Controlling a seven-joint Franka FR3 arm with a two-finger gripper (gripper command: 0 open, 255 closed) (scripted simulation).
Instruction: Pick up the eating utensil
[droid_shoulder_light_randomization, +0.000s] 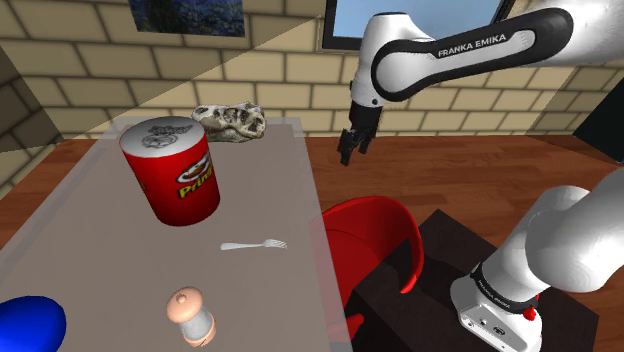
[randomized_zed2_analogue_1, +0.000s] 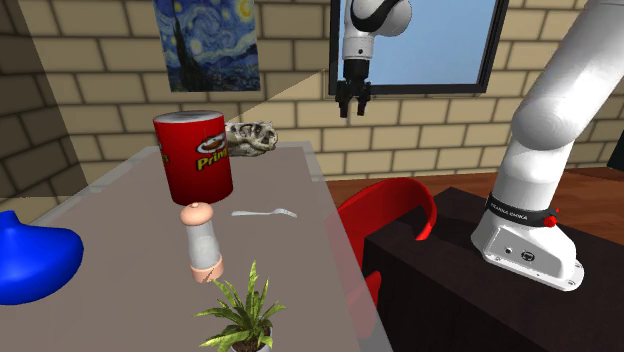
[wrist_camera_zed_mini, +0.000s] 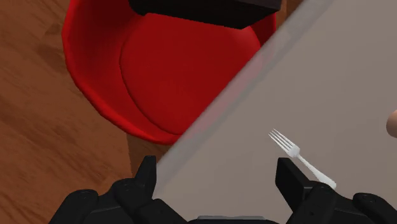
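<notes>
A small white fork (droid_shoulder_light_randomization: 254, 244) lies flat on the grey table (droid_shoulder_light_randomization: 100, 260), near the edge that faces the red chair. It appears again in the second exterior view (randomized_zed2_analogue_1: 265, 212) and, in the wrist view (wrist_camera_zed_mini: 299, 156), beside one of my fingers, tines pointing away from the hand. My black gripper (droid_shoulder_light_randomization: 352, 148) hangs open high in the air, above the table's edge and the chair, well off the fork. From the second exterior view the gripper (randomized_zed2_analogue_1: 353, 108) stands before the window. Nothing is between the fingers (wrist_camera_zed_mini: 219, 184).
A red Pringles can (droid_shoulder_light_randomization: 172, 172) stands mid-table, with a grey rock-like lump (droid_shoulder_light_randomization: 229, 121) behind it. A small shaker (droid_shoulder_light_randomization: 191, 316) and a blue object (droid_shoulder_light_randomization: 30, 325) sit at the near end, beside a potted plant (randomized_zed2_analogue_1: 240, 310). The red chair (droid_shoulder_light_randomization: 375, 240) stands between table and stand.
</notes>
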